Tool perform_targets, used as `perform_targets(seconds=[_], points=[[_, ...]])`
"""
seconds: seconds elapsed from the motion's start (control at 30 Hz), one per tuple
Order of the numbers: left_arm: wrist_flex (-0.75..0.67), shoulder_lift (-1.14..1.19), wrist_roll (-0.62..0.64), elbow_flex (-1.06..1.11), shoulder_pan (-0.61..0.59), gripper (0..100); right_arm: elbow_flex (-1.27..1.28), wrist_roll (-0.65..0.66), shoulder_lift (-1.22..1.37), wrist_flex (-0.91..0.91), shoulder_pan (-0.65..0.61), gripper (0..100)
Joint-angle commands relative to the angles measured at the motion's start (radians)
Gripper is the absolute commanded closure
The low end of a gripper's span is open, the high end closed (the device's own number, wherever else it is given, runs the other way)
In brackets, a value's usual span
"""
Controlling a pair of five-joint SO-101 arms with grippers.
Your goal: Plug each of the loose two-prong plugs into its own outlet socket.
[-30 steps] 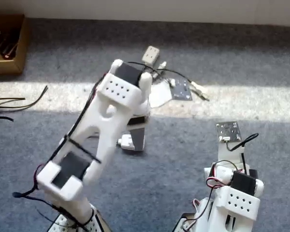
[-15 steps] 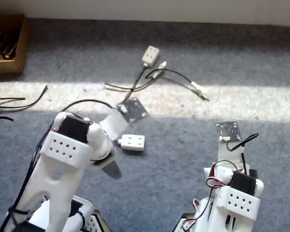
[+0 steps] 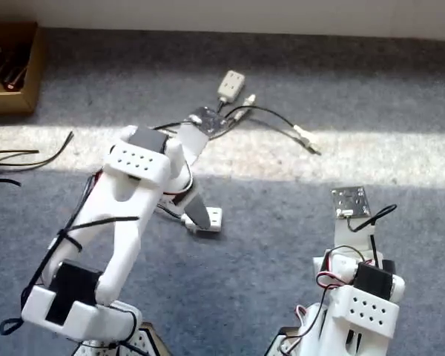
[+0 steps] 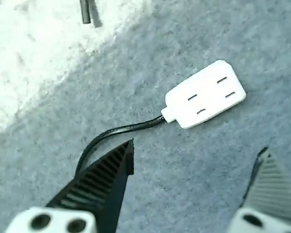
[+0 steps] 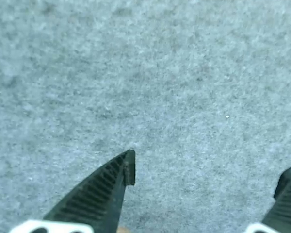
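Grey carpeted table surface, viewed from above the rig. The large white left arm was folded back toward its base half a second ago, after a long reach to the far side. It has since swung forward again, so the left gripper now hangs just short of the near white rectangular plastic outlet block, fingers spread wide and holding nothing. This reads as a fresh approach, with no plug yet seated. The smaller white right arm has not stirred; the right gripper is likewise splayed over bare carpet. The near block lies flat in the shaded band, slots upward, long axis across the table. Its thin black cord leaves the short end on the left arm's side. A far white outlet block sits beyond it. One small white two-prong plug lies in the sunlit strip and a second white plug in the shade just beyond it, well apart from the near block.
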Motion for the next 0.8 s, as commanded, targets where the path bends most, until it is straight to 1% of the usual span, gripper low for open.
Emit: perform_targets(seconds=[0.0, 0.03, 0.17, 0.27, 0.4, 0.47, 0.6, 0.67, 0.77], points=[[-0.008, 0.067, -0.285, -0.047, 0.007, 61, -0.002, 0.008, 0.010, -0.002, -0.010, 56.6], [-0.011, 0.094, -0.333, -0.050, 0.007, 61, -0.002, 0.008, 0.010, -0.002, -0.010, 56.6], [-0.034, 0.157, -0.361, -0.051, 0.012, 61, -0.001, 0.009, 0.008, -0.002, -0.010, 56.6], [-0.041, 0.185, -0.459, -0.048, 0.005, 61, -0.001, 0.012, 0.008, -0.002, -0.010, 56.6], [-0.044, 0.183, -0.508, -0.051, 0.010, 61, -0.001, 0.012, 0.008, -0.002, -0.010, 56.6], [-0.083, 0.183, -0.543, -0.051, 0.013, 61, -0.001, 0.012, 0.008, -0.002, -0.010, 56.6], [-0.207, 0.191, -0.589, -0.045, 0.015, 61, -0.001, 0.012, 0.008, -0.002, -0.010, 56.6], [-0.252, 0.191, -0.598, -0.044, 0.045, 61, -0.001, 0.012, 0.008, -0.002, -0.010, 56.6], [-0.255, 0.191, -0.597, -0.041, 0.124, 61, -0.001, 0.012, 0.008, -0.002, -0.012, 56.6]])
